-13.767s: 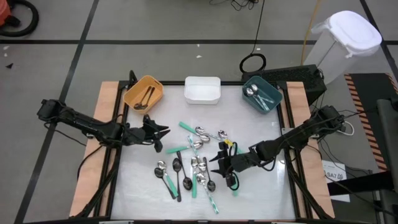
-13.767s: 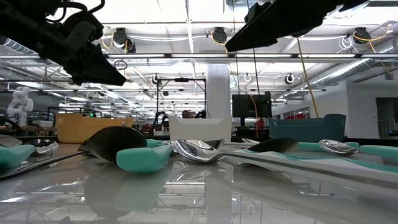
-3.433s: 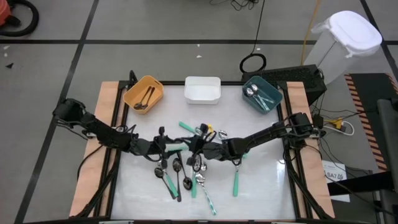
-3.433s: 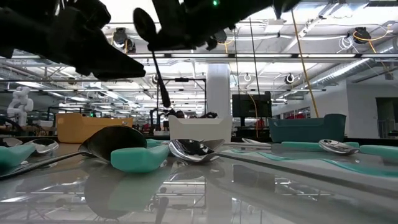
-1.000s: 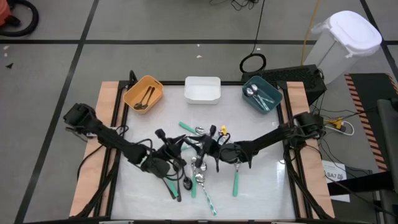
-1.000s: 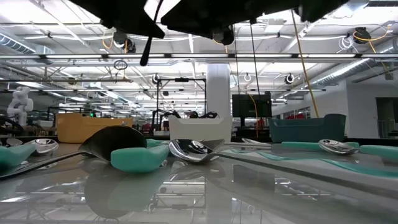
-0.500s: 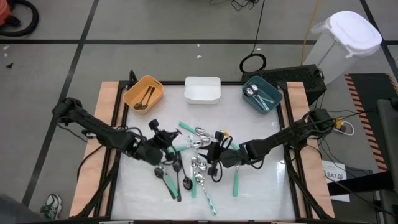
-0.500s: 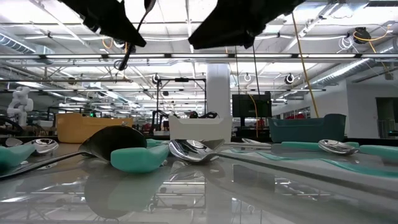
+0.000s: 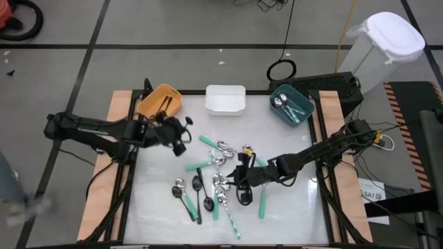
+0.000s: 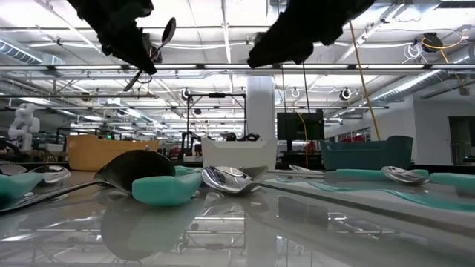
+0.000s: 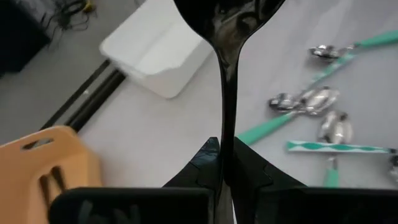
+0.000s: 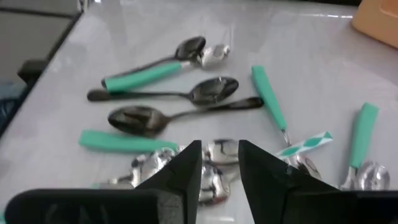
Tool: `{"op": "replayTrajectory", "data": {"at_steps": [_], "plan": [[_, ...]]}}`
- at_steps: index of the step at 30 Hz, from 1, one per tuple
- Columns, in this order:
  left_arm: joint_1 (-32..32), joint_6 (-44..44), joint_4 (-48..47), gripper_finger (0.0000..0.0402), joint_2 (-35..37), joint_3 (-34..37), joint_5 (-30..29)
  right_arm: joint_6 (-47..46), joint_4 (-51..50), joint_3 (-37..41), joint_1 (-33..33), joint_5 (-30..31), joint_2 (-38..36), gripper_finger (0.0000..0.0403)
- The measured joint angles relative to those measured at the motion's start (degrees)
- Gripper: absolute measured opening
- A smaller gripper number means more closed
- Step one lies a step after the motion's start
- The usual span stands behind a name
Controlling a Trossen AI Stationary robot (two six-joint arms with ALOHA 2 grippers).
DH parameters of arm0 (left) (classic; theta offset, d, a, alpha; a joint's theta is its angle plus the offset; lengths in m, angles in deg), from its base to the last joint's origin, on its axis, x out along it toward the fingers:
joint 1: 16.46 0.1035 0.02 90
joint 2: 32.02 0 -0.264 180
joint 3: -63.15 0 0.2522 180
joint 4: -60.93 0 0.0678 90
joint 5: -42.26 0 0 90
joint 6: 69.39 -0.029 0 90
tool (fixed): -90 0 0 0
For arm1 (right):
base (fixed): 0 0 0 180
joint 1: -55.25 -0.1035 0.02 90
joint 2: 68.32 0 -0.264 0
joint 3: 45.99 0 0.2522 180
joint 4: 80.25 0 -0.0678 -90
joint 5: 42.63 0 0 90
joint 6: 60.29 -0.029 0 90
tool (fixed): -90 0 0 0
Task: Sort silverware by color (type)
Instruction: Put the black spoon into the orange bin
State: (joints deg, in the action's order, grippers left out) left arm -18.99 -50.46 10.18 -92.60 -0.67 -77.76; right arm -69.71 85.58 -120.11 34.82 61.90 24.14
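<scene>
My left gripper (image 9: pixel 181 133) is raised above the table's far left part, beside the orange bin (image 9: pixel 158 104), and is shut on a black spoon (image 10: pixel 157 44). My right gripper (image 12: pixel 219 163) hovers open over the pile of silverware (image 9: pixel 218 176) in the middle of the table, with nothing between its fingers. The pile holds spoons with black, mint-green and silver handles, all lying flat on the white tabletop. The orange bin has black spoons (image 9: pixel 166 104) in it. The teal bin (image 9: pixel 299 112) has spoons (image 9: pixel 280 102) in it too. My left gripper pinches the black spoon's handle (image 11: pixel 225 148) between its two fingers. The spoon lies across the fingers, with its bowl (image 11: pixel 227 17) out to one side of them. It is lifted clear of the table and tilted, bowl end higher (image 10: pixel 168 31).
A white bin (image 9: pixel 225 100) stands at the far edge between the orange and teal bins. Wooden rails (image 9: pixel 118 145) run along the table's left and right sides. Bare tabletop lies at the near left and near right.
My left gripper has risen and swung toward the table's far left, toward the orange bin, turning as it went and carrying the black spoon away from the pile. My right gripper has drawn back a little from the left gripper and tipped.
</scene>
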Motion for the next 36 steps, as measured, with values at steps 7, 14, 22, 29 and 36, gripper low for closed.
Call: {"op": "replayTrajectory", "data": {"at_steps": [7, 14, 22, 29, 36], "plan": [[13.6, -4.3, -2.1, 0.0018, 2.8, 0.0, 9.3, 3.1, -1.8, 0.0, 0.0, 0.1, 0.0, 0.0102], [24.7, -7.1, -7.3, 0.0018, 2.3, 0.0, 13.5, 4.7, -2.4, 0.0, 0.0, 0.1, 0.0, 0.0102], [24.9, -8.9, -1.4, 0.0019, 3.5, 0.0, 20.0, 4.7, -4.1, 0.0, 0.0, 0.2, 0.0, 0.0102], [12.6, -8.5, 16.5, 0.002, 4.8, 0.0, 24.0, 4.1, 6.5, 0.0, 0.1, 8.7, 4.6, 0.0102], [-5.0, -10.0, 32.8, 0.002, 0.5, 0.0, 14.8, 7.7, 21.2, 0.0, 0.9, 17.8, 10.4, 0.0102]]}}
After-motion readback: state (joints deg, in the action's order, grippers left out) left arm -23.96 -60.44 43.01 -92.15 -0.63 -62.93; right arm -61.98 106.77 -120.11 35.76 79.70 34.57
